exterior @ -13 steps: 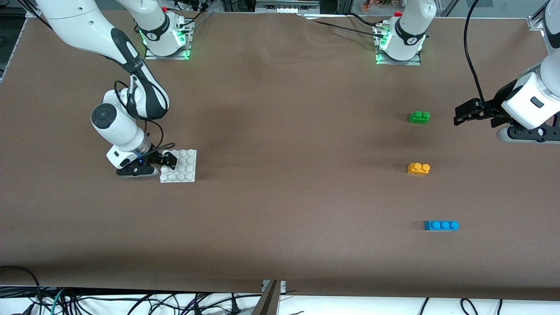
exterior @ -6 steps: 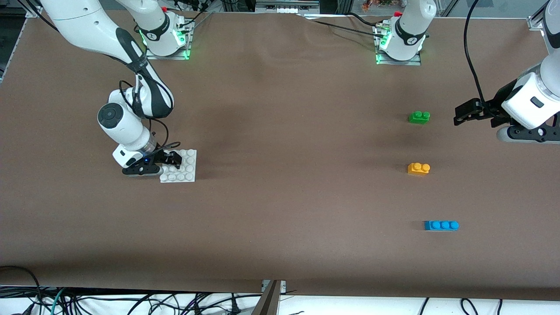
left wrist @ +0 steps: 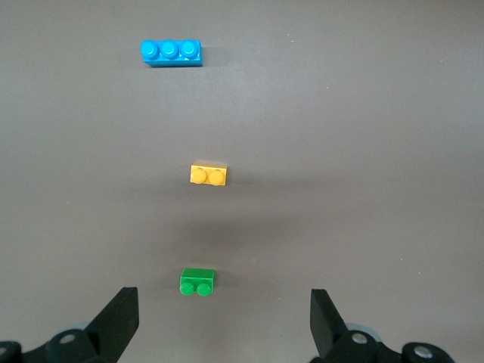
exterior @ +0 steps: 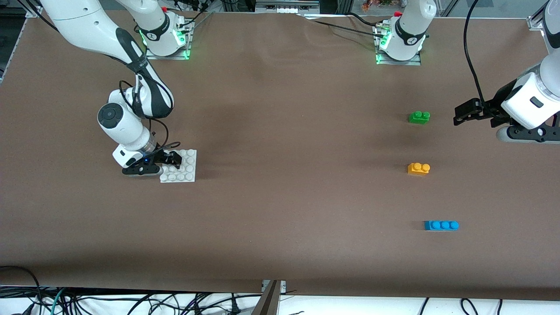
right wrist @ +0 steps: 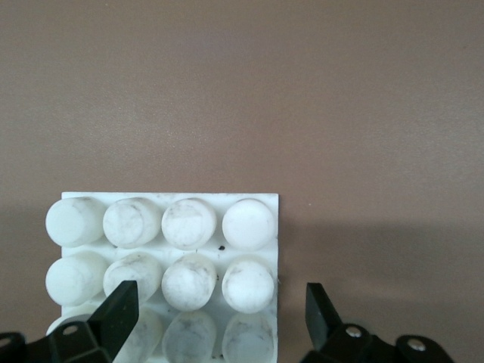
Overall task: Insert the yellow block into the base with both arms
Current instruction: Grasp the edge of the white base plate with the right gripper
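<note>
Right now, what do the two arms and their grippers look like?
Both arms are white and jointed, with black bands, loose black cables and green-lit bases. The right gripper and the left gripper are black, each with two flat, wedge-shaped fingers. A small blue light glows on the right wrist.

green brick (exterior: pixel 419 117), blue brick (exterior: pixel 441 225), brown table (exterior: pixel 280 197)
</note>
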`<state>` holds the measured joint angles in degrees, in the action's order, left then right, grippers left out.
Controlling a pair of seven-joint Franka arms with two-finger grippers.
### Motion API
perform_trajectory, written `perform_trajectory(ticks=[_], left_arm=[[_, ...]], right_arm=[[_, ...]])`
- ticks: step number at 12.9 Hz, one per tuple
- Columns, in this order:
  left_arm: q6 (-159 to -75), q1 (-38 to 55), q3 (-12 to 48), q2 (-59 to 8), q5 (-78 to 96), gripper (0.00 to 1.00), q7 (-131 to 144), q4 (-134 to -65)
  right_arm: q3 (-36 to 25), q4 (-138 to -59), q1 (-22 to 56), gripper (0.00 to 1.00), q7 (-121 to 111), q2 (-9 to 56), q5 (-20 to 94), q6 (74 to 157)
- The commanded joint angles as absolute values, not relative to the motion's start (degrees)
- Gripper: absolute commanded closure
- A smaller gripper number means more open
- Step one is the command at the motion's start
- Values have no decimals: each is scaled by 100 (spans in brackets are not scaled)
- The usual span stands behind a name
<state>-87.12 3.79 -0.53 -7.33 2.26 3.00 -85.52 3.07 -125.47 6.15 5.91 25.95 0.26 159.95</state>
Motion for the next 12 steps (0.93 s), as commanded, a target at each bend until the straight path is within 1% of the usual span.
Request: perform_trajectory(ticks=[1,2,4,10,12], left_arm=[[-8631,387,-62,-809,299,0,272,-8385],[-8631,387,-62,-809,299,0,272,-8385],[-8631,387,-53,-809,299,0,272,-8385],[-8631,387,-62,-809,299,0,272,-8385],[-8640,387,-53,-809,299,0,272,-8385]], right_arm=[[316,-12639,598,6,527,2558,79,16110],[308,-12639,598,11,493,2558,70,16110],[308,-12639,580,17,404,2558,79,16102],[308,-12630,571,26,439,2637,88,16119],[308,-12630,571,36,448,2637,88,16128]])
